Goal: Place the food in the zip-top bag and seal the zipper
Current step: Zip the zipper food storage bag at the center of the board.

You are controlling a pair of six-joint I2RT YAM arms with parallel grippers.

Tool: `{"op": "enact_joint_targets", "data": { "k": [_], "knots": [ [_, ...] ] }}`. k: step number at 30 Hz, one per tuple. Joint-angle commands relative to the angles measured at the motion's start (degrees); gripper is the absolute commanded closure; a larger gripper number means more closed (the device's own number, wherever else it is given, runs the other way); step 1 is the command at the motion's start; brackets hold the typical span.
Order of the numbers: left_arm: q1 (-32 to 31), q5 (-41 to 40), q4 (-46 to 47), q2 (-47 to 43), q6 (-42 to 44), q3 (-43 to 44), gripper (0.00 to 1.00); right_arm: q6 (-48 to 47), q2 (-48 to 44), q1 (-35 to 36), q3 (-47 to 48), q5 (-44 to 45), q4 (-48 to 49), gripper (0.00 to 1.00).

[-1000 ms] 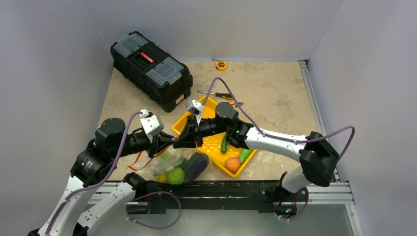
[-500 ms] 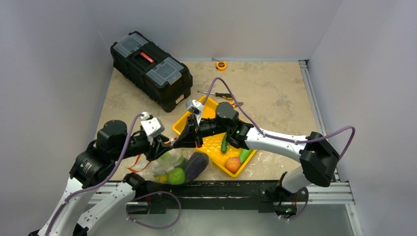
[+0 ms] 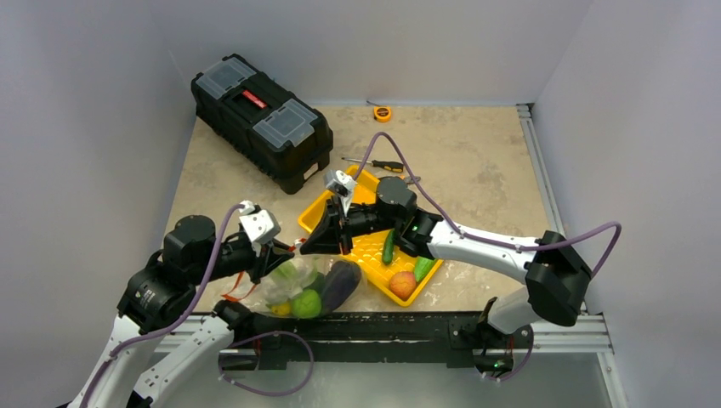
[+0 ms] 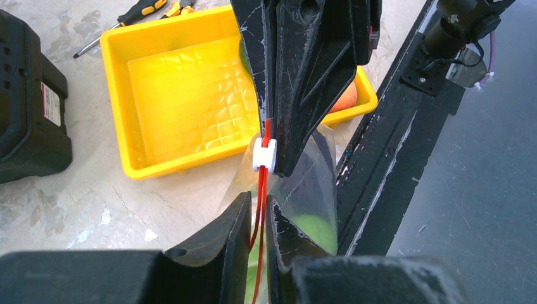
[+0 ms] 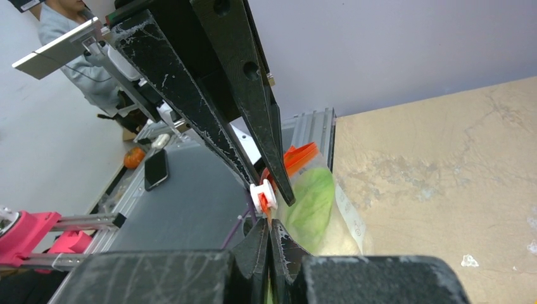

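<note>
Right pincer (image 3: pixel 306 245) pinching zipper (image 4: pixel 261 196), reaching far leftward

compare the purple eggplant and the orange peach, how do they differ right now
Place: the eggplant appears to lie inside the clear zip-top bag at the table's near edge, while the peach sits unbagged in the yellow tray.
Shape: the eggplant is long, the peach round.
Colour: the eggplant is dark purple, the peach orange.
Both are toy food lying close to the arms' bases.
</note>
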Motion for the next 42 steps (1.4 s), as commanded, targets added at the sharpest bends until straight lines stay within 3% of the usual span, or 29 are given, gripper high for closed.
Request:
{"op": "enact_joint_targets", "data": {
  "k": [1,4,8,9,11,14,18,21,26,33,42],
  "knots": [
    [0.16,0.63,0.81,-0.17,1.31,0.12,0.89,-0.48,-2.60,-0.26,0.57,1.21,0.97,1.00],
    [0.18,0.66,0.38,-0.03,1.74,0.16,1.00,-0.60,-2.58,-0.25,0.69,1.14,0.52,1.00],
    [0.19,0.97,1.38,-0.67,1.91,0.04,1.00,-4.17,-2.92,-0.26,2.52,0.82,-4.91,1.00],
    [0.12,1.21,1.77,-0.75,2.03,-0.02,1.00,-6.63,-2.81,-0.22,3.83,1.25,-8.11,0.86],
    [0.19,1.74,2.14,-0.86,2.29,0.09,1.00,-10.64,-1.87,-0.19,7.79,2.11,-16.14,0.69],
    [0.14,2.26,2.32,-0.87,2.62,0.16,1.00,-14.36,-1.00,-0.25,12.44,-1.13,-24.23,0.57],
    [0.19,3.21,2.50,-0.70,2.69,0.10,1.00,-16.13,-1.91,-0.26,13.84,-1.27,-26.43,0.48],
    [0.19,3.76,2.59,-0.32,2.75,0.25,1.00,-17.72,-0.99,-0.25,16.19,-2.66,-28.50,0.50],
    [0.16,4.01,2.51,-0.17,2.61,0.67,1.00,-20.20,1.10,-0.24,19.09,-5.62,-31.13,0.66],
    [0.18,4.57,2.46,0.23,2.64,0.64,1.00,-19.92,1.27,-0.24,19.49,-5.94,-30.95,0.79],
    [0.19,5.26,2.13,0.46,2.62,0.86,1.00,-20.37,2.04,-0.24,20.20,-6.49,-31.13,0.77]
  ]
}}
